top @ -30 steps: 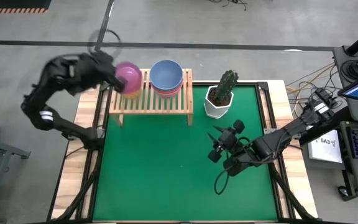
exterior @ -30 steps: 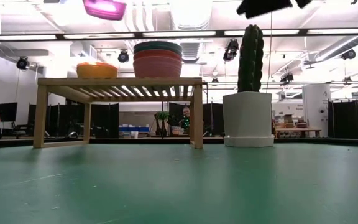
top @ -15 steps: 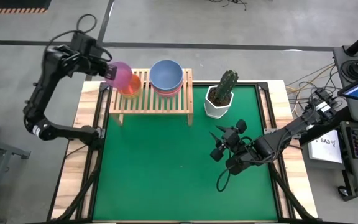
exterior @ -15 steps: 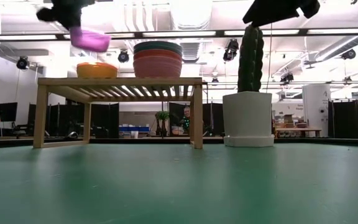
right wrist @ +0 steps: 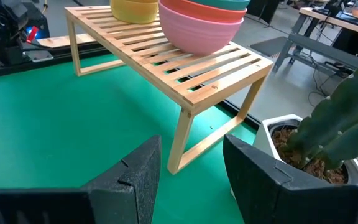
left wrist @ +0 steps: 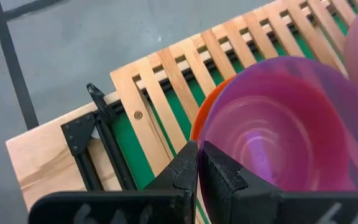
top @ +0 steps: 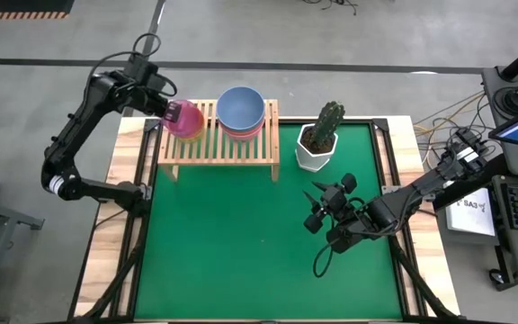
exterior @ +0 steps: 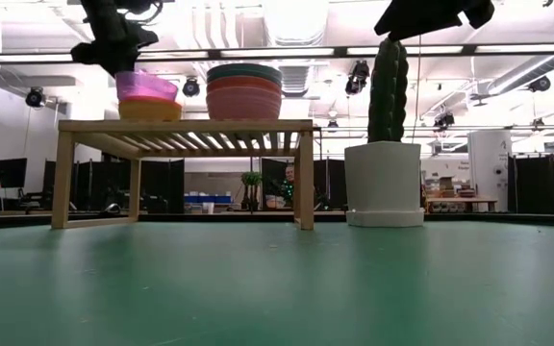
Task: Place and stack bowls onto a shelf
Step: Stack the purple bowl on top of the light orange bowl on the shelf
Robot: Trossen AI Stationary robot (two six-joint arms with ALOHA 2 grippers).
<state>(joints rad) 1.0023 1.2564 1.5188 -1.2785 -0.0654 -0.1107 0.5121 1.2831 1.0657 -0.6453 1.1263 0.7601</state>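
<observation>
Dark right gripper (top: 316, 209) hovering near over the green mat (top: 241, 243), jaws part open and empty. Farther back, light-wood slatted shelf (top: 218, 148) carrying a stack of larger bowls (top: 241, 112), blue-grey on top. At its left end, translucent purple bowl (top: 187, 120) nested on smaller bowls, rim pinched in the shut jaws of the left gripper (top: 173, 114).

Left end effector (top: 174, 114) clamped shut at far left, arm arched high; right end effector (top: 316, 212) part open, hovering near right.
</observation>
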